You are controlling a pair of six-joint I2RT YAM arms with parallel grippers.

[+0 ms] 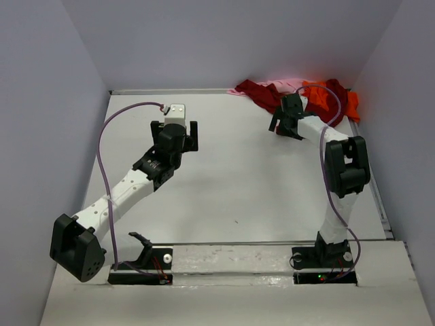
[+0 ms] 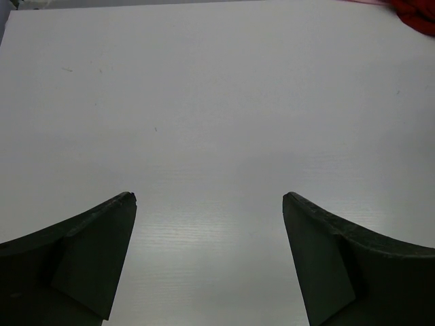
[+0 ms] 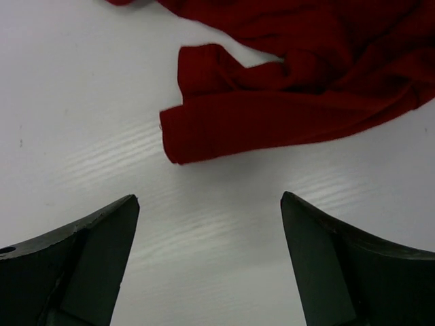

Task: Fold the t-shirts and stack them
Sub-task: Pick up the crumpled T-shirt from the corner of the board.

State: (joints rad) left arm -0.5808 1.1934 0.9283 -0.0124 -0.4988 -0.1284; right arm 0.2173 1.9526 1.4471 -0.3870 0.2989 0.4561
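The three t-shirts lie crumpled together in a heap at the far right corner of the white table (image 1: 238,197), none of them folded. The dark red t-shirt (image 1: 253,89) spreads out to the left of the heap, the pale pink t-shirt (image 1: 282,83) shows behind it against the far wall, and the orange t-shirt (image 1: 317,91) sits to the right. The right gripper (image 1: 287,126) hangs just at the near-left edge of the heap with its jaws spread wide and nothing between them. Its wrist view shows a rumpled edge of the dark red t-shirt (image 3: 292,115) lying flat on the table just beyond the fingertips, not touching them. The left gripper (image 1: 193,136) is over bare table near the middle, well apart from the heap, its jaws likewise wide and holding nothing. In its wrist view only a scrap of dark red cloth (image 2: 416,12) shows at the far right corner. A purple cable (image 1: 103,142) loops along each arm.
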